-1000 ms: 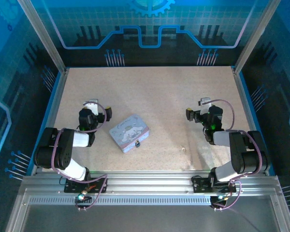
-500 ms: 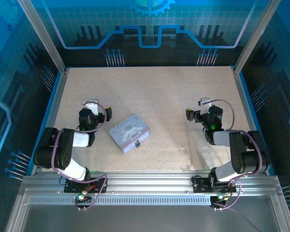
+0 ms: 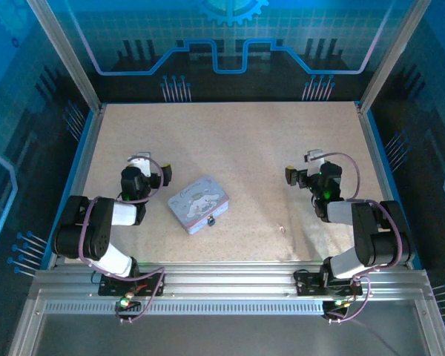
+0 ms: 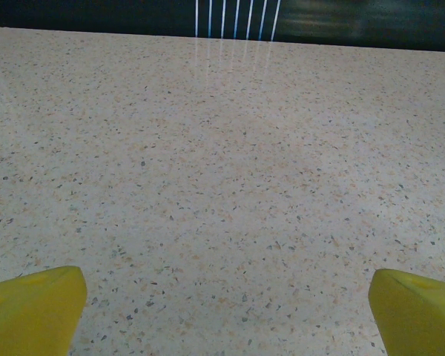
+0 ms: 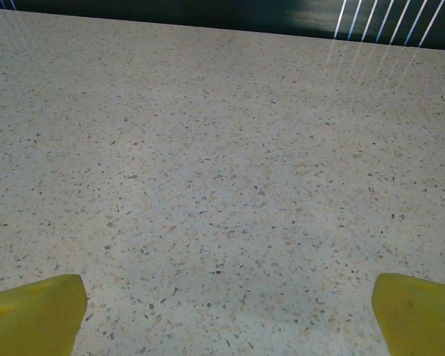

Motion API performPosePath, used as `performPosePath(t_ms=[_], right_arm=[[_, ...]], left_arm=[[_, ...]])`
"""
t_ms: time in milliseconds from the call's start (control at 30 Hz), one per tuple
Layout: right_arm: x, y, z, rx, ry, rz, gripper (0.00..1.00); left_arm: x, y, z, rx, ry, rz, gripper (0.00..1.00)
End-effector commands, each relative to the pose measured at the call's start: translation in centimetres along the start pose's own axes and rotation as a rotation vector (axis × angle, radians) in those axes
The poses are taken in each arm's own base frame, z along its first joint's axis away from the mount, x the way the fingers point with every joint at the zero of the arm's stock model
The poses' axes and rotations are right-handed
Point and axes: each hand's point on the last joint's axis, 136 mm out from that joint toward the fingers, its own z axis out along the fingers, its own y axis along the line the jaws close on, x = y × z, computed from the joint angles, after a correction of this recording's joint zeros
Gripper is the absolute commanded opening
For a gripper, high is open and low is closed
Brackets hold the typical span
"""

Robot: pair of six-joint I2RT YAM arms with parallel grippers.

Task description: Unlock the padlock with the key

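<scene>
The tiny padlock (image 3: 211,220), dark teal, hangs at the latch on the near right side of a pale blue cartoon-printed tin (image 3: 198,203). The key (image 3: 282,228) is a pale speck on the table, right of the padlock and in front of the right arm. My left gripper (image 3: 139,159) sits left of the tin, pointing toward the far side; its yellow fingertips (image 4: 37,304) stand wide apart over bare table, so my left gripper (image 4: 230,304) is open. My right gripper (image 3: 314,156), beyond the key, is open too, with its fingertips (image 5: 41,308) apart and nothing between them at the gripper (image 5: 230,308).
The speckled table (image 3: 237,141) is walled by a blue frame and dark, blue-patterned panels on the left, right and far sides. An aluminium rail (image 3: 230,285) runs along the near edge by the arm bases. Both wrist cameras face the far wall over open tabletop.
</scene>
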Motion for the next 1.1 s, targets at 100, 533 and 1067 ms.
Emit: performPosePath(t_ms=[100,533,1067], right_arm=[[-0.4,0.2,0.3,-0.005,-0.005,-0.010,1.00],[-3.3,-0.7,-3.2,0.063,0.004,0.034,1.00],[0.1,8.1,-13.8,-0.130,0.445,0.382,0.96]], left_arm=[[-0.7,0.3,-0.3,-0.018,-0.044,-0.010,0.99],[-4.8,-0.1,-3.8,-0.059,-0.101,-0.001,0.99],[-3.6,-7.1,-9.9,0.179,0.319,-0.666,0.99]])
